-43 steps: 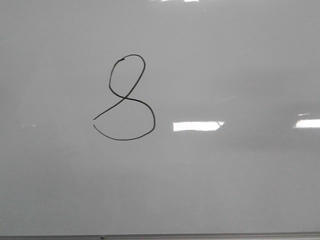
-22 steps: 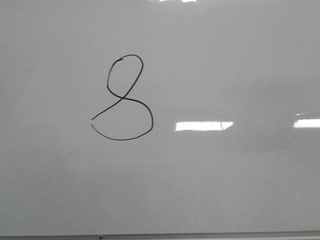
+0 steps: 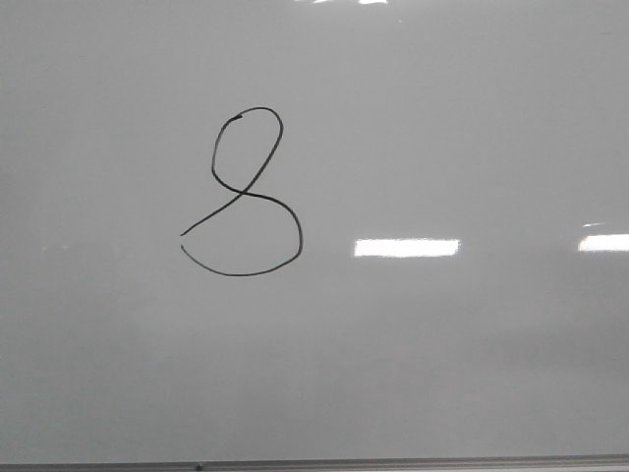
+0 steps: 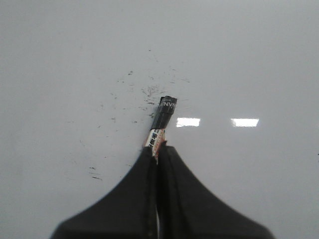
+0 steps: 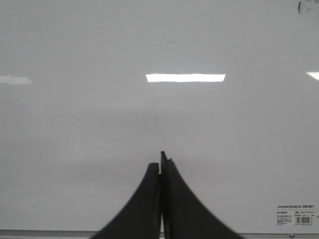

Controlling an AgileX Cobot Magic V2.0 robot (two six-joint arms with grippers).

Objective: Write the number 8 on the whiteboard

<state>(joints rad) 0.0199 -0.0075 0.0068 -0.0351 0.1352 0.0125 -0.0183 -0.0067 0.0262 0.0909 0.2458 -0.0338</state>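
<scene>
one finished figure is what you have: the number 8 (image 3: 243, 192) sits left of centre on the whiteboard (image 3: 472, 374), upper loop closed, lower loop wider with a small gap at its left. over the last second the stroke has gained no ink; it only slid slightly in the front view, and the bright reflection to its right drifted further right, so it seems the camera shifted, not the writing. your left end effector (image 4: 158, 149) is clamped on a black marker (image 4: 162, 118), tip hovering by scattered ink specks on the board. your right end effector (image 5: 160, 167) is closed on nothing. i judge the writing done; you could close the gap or retreat.
</scene>
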